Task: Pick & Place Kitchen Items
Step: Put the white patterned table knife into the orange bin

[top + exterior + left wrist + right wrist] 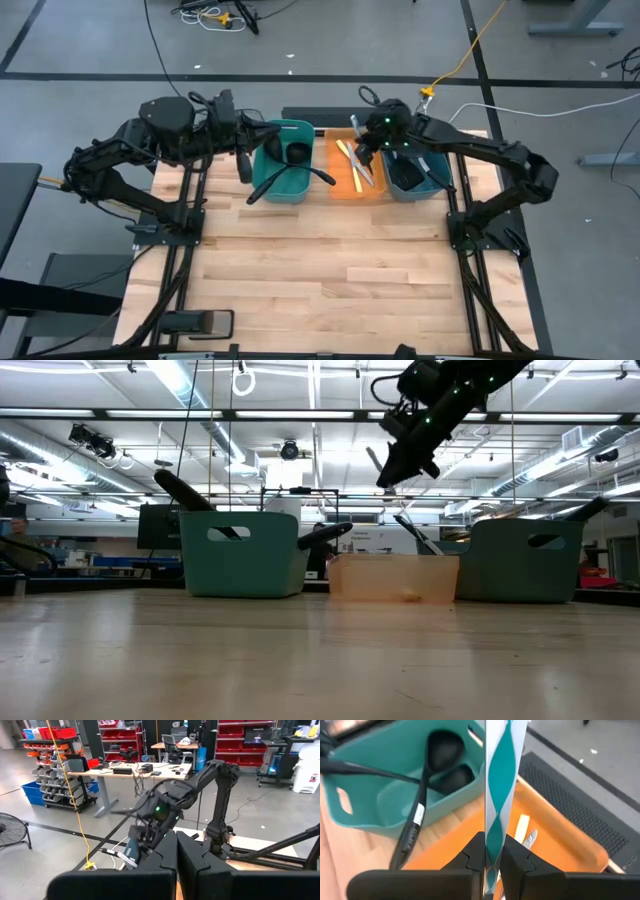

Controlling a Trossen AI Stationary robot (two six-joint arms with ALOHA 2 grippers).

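Note:
My right gripper (492,856) is shut on a slim knife (502,780) patterned in teal and white waves, high above the orange tray (372,192). The low view shows the right gripper (402,452) well above the tray (393,578). More knives, one with a pale yellow handle (347,155), lie in the tray. Black ladles (437,755) sit in the left teal bin (283,160), handles sticking out over its rim. Black utensils lie in the right teal bin (415,175). My left gripper (176,857) is shut and empty, high above the left bin. My right gripper pinches the patterned knife between its two fingers (470,857), low on the strip (494,842). The knife runs along the fingers and sticks out past their tips. It hangs clear of the tray. The end inside the hold is hidden by the fingers.
The three containers stand in a row along the table's far edge. A black ladle handle (262,188) juts from the left bin toward the near side. The wooden table (320,270) spreads out nearer than the row, between the two arm bases.

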